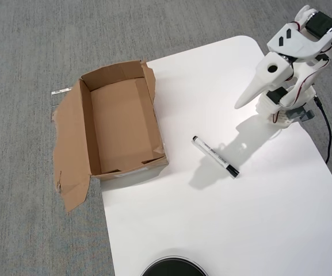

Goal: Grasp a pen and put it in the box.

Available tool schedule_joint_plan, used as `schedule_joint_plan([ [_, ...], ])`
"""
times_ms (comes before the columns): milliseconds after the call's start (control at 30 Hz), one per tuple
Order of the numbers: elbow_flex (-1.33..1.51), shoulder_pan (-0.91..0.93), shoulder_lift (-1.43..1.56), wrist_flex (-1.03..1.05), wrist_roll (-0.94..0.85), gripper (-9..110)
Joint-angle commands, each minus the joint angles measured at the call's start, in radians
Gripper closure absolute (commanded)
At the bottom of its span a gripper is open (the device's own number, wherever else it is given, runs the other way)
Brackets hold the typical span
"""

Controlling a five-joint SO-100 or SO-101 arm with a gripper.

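The pen [215, 156] lies flat on the white table [258, 218], slanting from upper left to lower right, with its black cap at the lower right end. The brown cardboard box [73, 132] stands open and empty at the table's left edge, its torn flaps spread out to the left. My white gripper [239, 105] hangs above the table's upper right part and points down-left. It is up and to the right of the pen, apart from it, and far from the box. Its fingers look closed together with nothing in them.
A round black object [173, 267] shows at the bottom edge of the table. The arm's base [286, 106] and a black cable [327, 132] sit at the table's right edge. Grey carpet [27, 46] surrounds the table.
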Motion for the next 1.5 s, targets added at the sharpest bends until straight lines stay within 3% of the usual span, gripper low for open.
schedule_joint_plan([
  [0, -0.219, 0.002, -0.189, -0.003, 0.002, 100],
  [500, -0.252, 0.005, -0.281, -0.002, 0.015, 99],
  [933, 0.004, 0.001, -0.281, -0.003, 0.004, 99],
  [1233, 0.018, -0.001, -0.282, -0.003, 0.002, 85],
  [1467, 0.018, -0.001, -0.328, -0.018, 0.016, 81],
])
